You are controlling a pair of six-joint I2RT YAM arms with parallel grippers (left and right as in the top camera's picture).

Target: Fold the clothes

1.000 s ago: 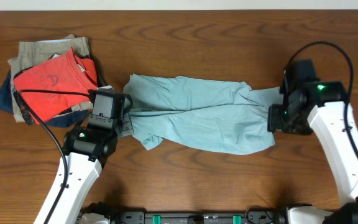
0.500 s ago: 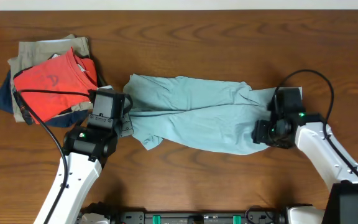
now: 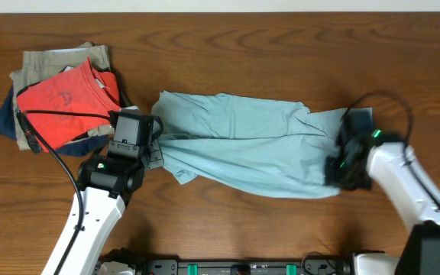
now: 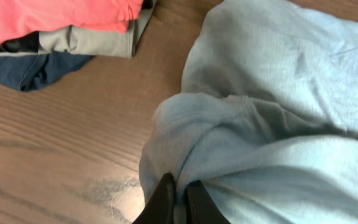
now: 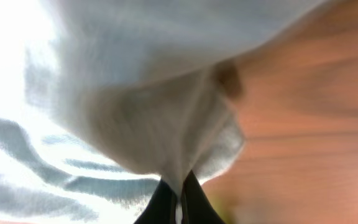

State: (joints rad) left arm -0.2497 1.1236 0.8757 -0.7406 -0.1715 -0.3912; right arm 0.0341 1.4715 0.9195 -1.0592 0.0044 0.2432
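Note:
The clothes (image 3: 243,145), a pale light-blue wrinkled garment, lie stretched across the middle of the wooden table. My left gripper (image 3: 153,145) is shut on a bunched fold at the garment's left end; in the left wrist view the dark fingers (image 4: 178,200) pinch the blue cloth (image 4: 272,112). My right gripper (image 3: 336,162) is shut on the garment's right edge. The right wrist view shows its fingertips (image 5: 180,199) clamped on a hanging fold of the cloth (image 5: 142,118) above the wood.
A pile of other garments sits at the back left: a red-orange T-shirt (image 3: 63,95) on khaki (image 3: 56,59) and navy (image 3: 4,122) pieces, close behind my left arm. Black cables run over that pile. Bare wood (image 3: 243,229) lies in front.
My right arm moved to the garment's right edge, and its gripper went from open to shut on the cloth. The cloth's lower right part spread a little. The left arm has not moved.

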